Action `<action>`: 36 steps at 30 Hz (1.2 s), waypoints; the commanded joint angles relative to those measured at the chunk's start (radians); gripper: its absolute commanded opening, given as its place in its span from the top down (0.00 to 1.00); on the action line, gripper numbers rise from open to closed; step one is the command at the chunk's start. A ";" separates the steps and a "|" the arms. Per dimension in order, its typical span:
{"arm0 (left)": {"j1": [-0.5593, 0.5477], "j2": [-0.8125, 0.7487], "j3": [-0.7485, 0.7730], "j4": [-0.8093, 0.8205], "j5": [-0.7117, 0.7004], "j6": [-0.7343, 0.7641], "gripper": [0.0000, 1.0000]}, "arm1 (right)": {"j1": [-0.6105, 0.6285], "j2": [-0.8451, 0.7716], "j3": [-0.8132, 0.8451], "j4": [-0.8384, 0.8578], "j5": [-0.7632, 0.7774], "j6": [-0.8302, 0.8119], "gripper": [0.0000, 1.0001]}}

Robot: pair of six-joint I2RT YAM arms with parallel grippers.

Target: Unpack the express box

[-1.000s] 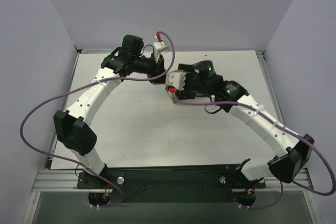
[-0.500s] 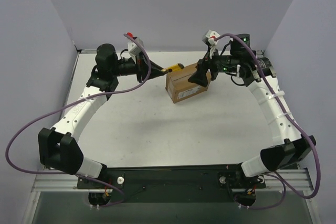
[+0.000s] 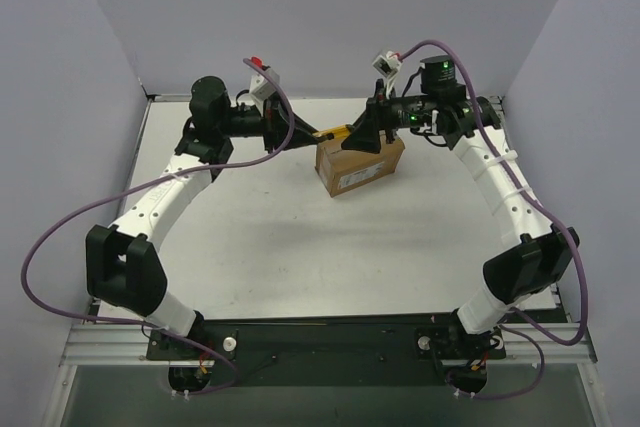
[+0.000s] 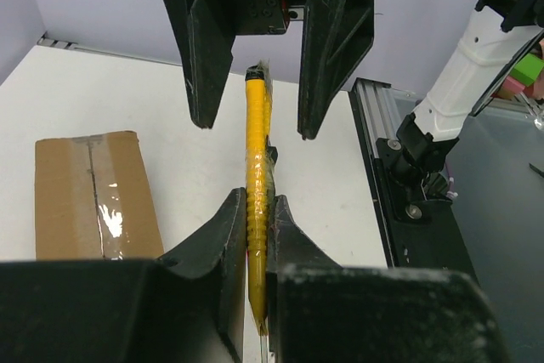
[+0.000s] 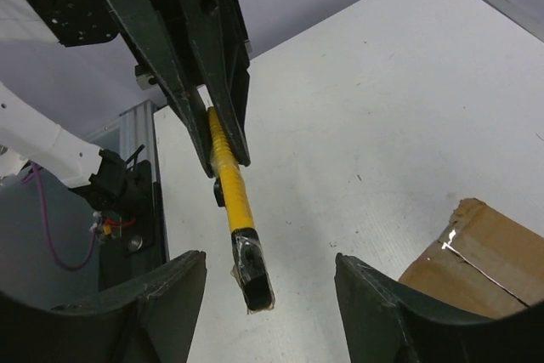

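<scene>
The express box is a brown carton on the white table, flaps closed, clear tape along its seam, white label on its near side. It also shows in the left wrist view and at the right wrist view's corner. My left gripper is shut on a yellow utility knife, held level above the table beside the box. My right gripper faces it, open, its fingers on either side of the knife's dark end without touching it.
An aluminium rail borders the table's edge. The right arm reaches across the back right. Grey walls enclose the table on three sides. Purple cables loop off both arms.
Both arms have risen, leaving the box in view. The left gripper has risen with the knife. The right gripper has swung round and closed in on the knife's free end.
</scene>
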 commanded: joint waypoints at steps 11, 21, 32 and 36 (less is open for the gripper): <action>-0.009 0.068 0.105 0.070 0.132 -0.045 1.00 | 0.063 0.036 0.085 0.049 -0.093 -0.002 0.87; -0.006 0.004 0.191 -0.499 -0.145 0.525 0.42 | 0.095 -0.019 0.170 -0.438 0.242 -0.649 1.00; -0.063 -0.013 0.128 -0.532 -0.162 0.643 0.31 | 0.150 -0.036 0.177 -0.469 0.318 -0.679 1.00; -0.067 0.031 0.161 -0.567 -0.130 0.650 0.32 | 0.164 -0.015 0.198 -0.461 0.335 -0.658 1.00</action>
